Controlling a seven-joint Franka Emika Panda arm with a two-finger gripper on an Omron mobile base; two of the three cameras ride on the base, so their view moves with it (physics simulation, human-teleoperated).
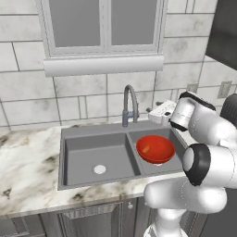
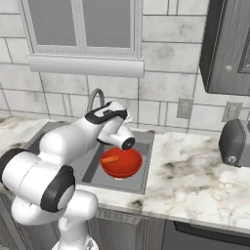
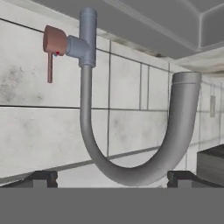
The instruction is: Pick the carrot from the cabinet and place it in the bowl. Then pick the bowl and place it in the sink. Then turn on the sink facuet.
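Jaws wide open and empty, the gripper (image 3: 112, 179) faces the faucet (image 3: 131, 127), whose lever (image 3: 53, 46) sits off to one side of the neck, while the bowl (image 1: 155, 149) with the carrot (image 2: 111, 159) rests in the sink (image 1: 83, 159).

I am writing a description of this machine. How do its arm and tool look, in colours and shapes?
The arm is made of glossy white rounded segments with dark, nearly black rings at the joints. No cables can be seen. The tool ends in two small dark blocky fingertips.
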